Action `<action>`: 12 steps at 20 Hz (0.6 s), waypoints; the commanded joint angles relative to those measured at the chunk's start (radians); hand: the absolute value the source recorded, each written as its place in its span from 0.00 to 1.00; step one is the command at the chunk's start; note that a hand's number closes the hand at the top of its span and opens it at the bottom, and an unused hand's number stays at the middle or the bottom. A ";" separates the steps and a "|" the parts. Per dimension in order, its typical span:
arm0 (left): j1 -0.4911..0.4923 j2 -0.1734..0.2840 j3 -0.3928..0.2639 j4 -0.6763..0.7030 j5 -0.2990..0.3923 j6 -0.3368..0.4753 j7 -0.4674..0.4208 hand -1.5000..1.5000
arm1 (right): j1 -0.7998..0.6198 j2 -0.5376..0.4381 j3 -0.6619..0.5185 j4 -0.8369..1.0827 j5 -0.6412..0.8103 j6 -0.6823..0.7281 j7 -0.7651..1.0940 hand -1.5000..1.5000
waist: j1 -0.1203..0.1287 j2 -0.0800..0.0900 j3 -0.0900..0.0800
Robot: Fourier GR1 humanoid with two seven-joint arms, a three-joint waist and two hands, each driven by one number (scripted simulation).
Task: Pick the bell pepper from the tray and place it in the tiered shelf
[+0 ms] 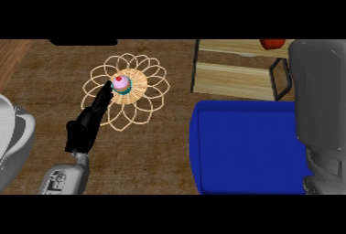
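Matt blue tray (236, 151), pale wooden shelf (233, 80)

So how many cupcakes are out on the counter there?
1. The cupcake sits on the wire flower-shaped trivet, left of the blue tray. The grey arm at right may hide others.

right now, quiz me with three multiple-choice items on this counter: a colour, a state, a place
1. The tray is: a) red b) blue c) grey
2. The left hand has its fingers: a) curled round a cup b) straight, tips by the cupcake c) fisted
3. The bell pepper is: a) in the tray b) in the left hand c) at the wooden shelf

b, its floor is deep blue; b, black fingers stretch to the cupcake; c, red shows at the shelf's top.
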 commanded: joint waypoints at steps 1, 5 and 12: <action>0.030 0.010 0.000 -0.034 0.014 -0.018 -0.003 0.50 | -0.061 0.002 -0.044 -0.081 0.012 -0.074 0.073 0.00 | 0.005 -0.004 0.000; 0.032 -0.005 -0.008 -0.036 0.004 -0.003 0.029 0.50 | -0.074 -0.078 -0.122 -0.192 -0.001 0.005 0.121 0.00 | -0.007 -0.007 0.000; 0.031 0.001 0.026 -0.018 0.006 0.024 0.019 0.50 | 0.083 -0.122 -0.217 -0.523 -0.084 0.357 0.289 0.00 | -0.053 -0.022 0.000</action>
